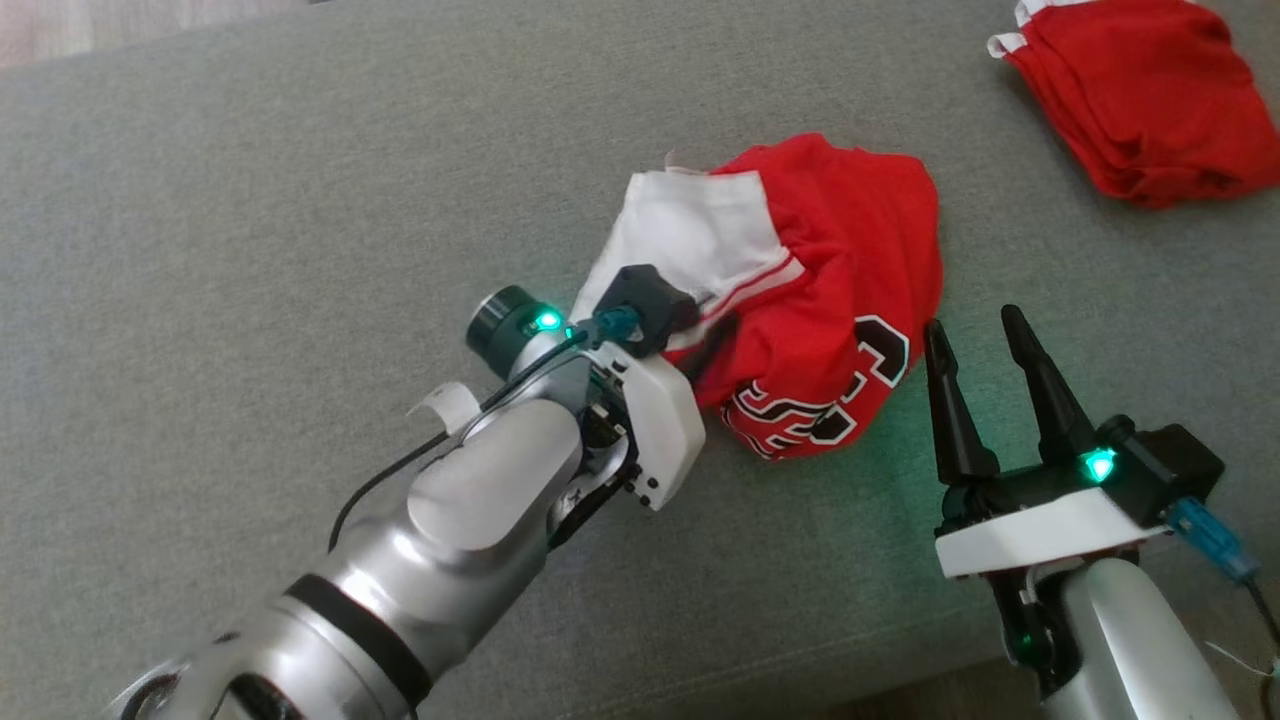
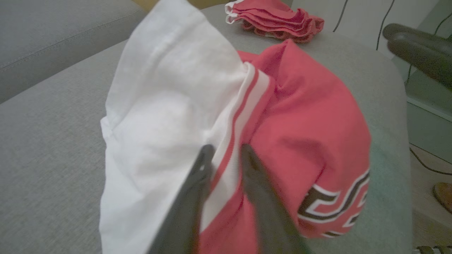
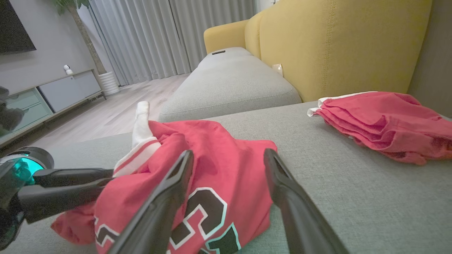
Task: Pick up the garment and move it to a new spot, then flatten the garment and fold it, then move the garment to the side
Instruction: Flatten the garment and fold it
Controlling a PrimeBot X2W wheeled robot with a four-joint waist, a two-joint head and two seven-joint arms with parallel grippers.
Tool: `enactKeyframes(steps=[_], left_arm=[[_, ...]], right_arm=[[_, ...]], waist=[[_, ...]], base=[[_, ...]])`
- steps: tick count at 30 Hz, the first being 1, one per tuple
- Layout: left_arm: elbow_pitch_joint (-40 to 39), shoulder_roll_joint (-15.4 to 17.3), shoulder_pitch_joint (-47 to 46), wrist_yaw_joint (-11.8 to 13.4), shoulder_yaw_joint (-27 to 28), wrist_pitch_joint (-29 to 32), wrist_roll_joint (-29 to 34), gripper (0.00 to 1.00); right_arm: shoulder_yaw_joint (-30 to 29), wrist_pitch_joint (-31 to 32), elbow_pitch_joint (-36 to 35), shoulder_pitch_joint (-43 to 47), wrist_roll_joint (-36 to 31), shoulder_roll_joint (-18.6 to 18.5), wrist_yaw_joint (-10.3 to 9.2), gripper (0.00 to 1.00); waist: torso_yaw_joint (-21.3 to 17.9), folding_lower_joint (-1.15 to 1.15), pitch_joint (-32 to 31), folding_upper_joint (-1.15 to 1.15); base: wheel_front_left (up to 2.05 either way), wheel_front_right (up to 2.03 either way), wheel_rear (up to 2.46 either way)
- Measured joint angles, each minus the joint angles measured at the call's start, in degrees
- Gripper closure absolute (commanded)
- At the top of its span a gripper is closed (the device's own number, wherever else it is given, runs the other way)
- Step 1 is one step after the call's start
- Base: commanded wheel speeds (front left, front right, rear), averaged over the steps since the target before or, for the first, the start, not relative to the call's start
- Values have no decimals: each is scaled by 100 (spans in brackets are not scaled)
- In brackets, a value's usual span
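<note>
The garment [image 1: 840, 270], a red jersey with a white sleeve and black-and-white lettering, lies crumpled near the middle of the grey cushion [image 1: 300, 200]. Its white part stands up from the heap. The left gripper [image 2: 226, 150] reaches into it from the near left. In the left wrist view its two dark fingers [image 2: 203, 165] are drawn narrow around the red-and-white striped trim where the white sleeve meets the red cloth, with a fold of that trim pinched between them. The right gripper [image 1: 974, 328] sits just beside the garment's right edge, at the lettered end. Its jaws are spread wide and hold nothing. In the right wrist view the printed number shows between its fingers. Well apart, at the far right corner of the cushion, lies a folded stack of red garments [image 1: 1140, 100] with white edging, close to the yellow backrest [image 3: 335, 46].
</note>
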Motion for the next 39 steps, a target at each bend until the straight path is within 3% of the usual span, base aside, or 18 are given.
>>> enactKeyframes(steps=[4,7,13,17,19,24,30,36,37,38,39], left_arm=[[-41,9,-54,-110,-233,-234,-344,100],[-508,18,-69,-337,-156,-566,-1206,100],[-1349,-1,-829,-455,388,-1014,-3028,100],[-1292,-44,-1763,-380,957,-1122,-3664,100],[-1079,-97,-2147,-235,1319,-1135,-3665,100],[-701,-141,-2180,7,2557,-1177,-2810,100],[-452,-15,-231,62,3281,-1174,-1914,100],[-831,71,1317,188,3854,-1173,-866,100],[-877,47,1529,214,4052,-1173,-787,95],[-881,38,1709,208,4239,-1173,-762,54],[-858,30,1874,211,4453,-1173,-756,0]], right_arm=[[0,0,56,-6,0,31,0,0],[2,0,87,-5,-1,67,0,0],[22,0,113,5,-1,164,0,0],[2,0,115,58,-1,211,0,0],[-36,0,111,82,-8,215,0,0],[-205,0,94,296,-71,221,0,0],[-287,0,25,398,-162,231,0,0],[-347,0,-19,410,-201,225,0,0],[-347,0,-31,414,-214,225,0,0],[-348,0,-33,414,-214,223,0,0],[-349,0,-34,415,-214,224,0,0]], waist=[[-40,-1,-91,0],[-96,-1,-212,0],[-276,-1,-520,0],[-383,-1,-740,0],[-404,-2,-846,0],[-304,-2,-993,0],[-26,-1,-1038,0],[208,-1,-1011,0],[247,-1,-1004,0],[280,-1,-1000,0],[308,-1,-1000,0]], base=[[0,0,0],[0,0,0],[0,0,0],[0,0,0],[0,0,0],[0,0,0],[0,0,0],[0,0,0],[0,0,0],[0,0,0],[0,0,0]])
